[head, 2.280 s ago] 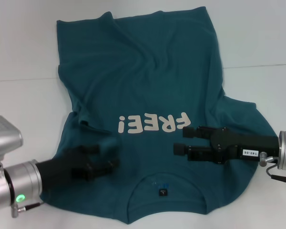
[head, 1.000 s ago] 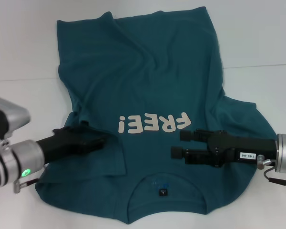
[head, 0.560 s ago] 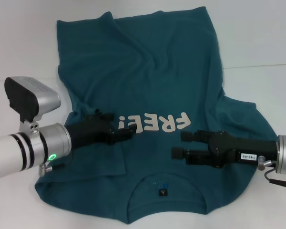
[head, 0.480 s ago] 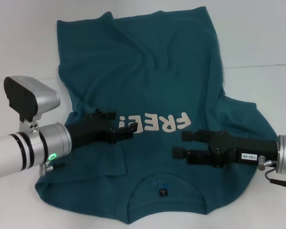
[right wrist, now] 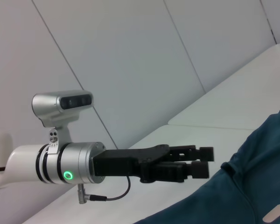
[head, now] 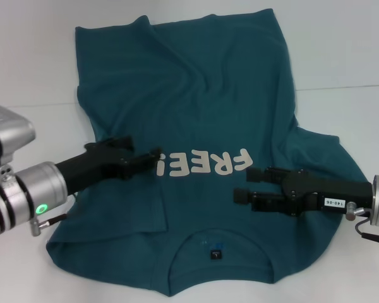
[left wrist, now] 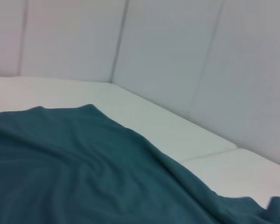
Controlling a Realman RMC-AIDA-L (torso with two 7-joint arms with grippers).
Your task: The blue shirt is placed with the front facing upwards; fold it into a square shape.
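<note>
One blue shirt (head: 196, 95), two grippers above.

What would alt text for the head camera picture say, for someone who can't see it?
A blue shirt lies face up on a white table, its cream "FREE!" print upside down to the camera and its collar at the near edge. The left gripper reaches in over the folded sleeve beside the print; the right gripper, open, hovers over the chest.

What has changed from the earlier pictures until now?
The left claw moved from the collar-side fabric up to the end of the cream "FREE!" print, holding nothing. The left sleeve now lies folded inward on the large teal-blue cotton T-shirt. The right claw stayed open below the print, shifting only slightly.
</note>
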